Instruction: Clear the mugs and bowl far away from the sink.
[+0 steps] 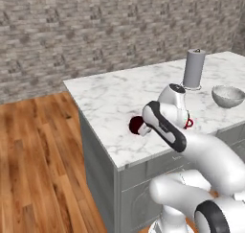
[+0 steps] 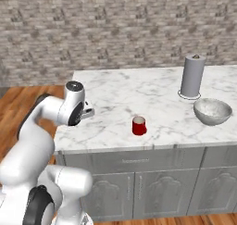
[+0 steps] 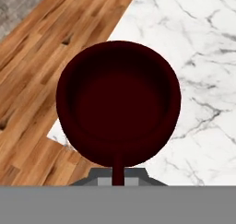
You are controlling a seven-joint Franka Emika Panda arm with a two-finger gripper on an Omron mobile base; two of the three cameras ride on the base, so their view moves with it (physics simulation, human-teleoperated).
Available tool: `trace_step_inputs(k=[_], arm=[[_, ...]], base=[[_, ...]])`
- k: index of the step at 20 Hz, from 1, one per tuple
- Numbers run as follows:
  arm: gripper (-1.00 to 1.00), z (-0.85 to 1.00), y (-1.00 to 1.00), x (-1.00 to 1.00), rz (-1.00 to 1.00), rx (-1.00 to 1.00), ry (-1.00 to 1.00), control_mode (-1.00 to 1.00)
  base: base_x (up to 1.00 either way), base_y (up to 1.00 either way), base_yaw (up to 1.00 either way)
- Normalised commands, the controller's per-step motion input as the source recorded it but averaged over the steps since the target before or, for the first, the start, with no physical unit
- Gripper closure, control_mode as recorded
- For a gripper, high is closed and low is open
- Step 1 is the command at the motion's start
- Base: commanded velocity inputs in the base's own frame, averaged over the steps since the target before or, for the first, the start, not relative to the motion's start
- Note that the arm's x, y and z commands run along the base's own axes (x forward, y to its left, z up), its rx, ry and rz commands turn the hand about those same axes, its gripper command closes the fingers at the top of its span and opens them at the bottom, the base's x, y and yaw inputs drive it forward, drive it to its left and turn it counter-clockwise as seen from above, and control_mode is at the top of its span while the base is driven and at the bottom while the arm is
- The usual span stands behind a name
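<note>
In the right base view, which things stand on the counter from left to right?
Red mug → tall grey canister → silvery bowl.

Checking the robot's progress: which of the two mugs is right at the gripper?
The dark maroon mug, seen close from above by the counter's corner. The bright red mug stands apart, mid-counter, nearer the front edge.

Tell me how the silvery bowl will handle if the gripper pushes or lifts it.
The bowl looks rigid and metallic, so it probably won't flex. Its rounded underside suggests it may rock or slide on the smooth marble counter when pushed. Being wide with a thin rim, it likely needs a rim pinch and could tilt when lifted.
</note>
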Motion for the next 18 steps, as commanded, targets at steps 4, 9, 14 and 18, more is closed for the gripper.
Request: trace_step_inputs(k=[4, 9, 14, 18], arm=[[1.0, -0.18, 0.0, 0.66, -0.09, -0.03, 0.0, -1.0], [1.0, -0.28, 0.02, 0.69, -0.06, -0.08, 0.06, -1.0], [1.0, -0.39, 0.01, 0.61, -0.01, -0.12, 0.11, -1.0], [1.0, -0.48, 0.0, 0.44, 0.0, -0.12, 0.11, -1.0]], base=[[0.0, 0.0, 0.0], [0.0, 0.0, 0.0], [0.0, 0.0, 0.0], [0.0, 0.0, 0.0]])
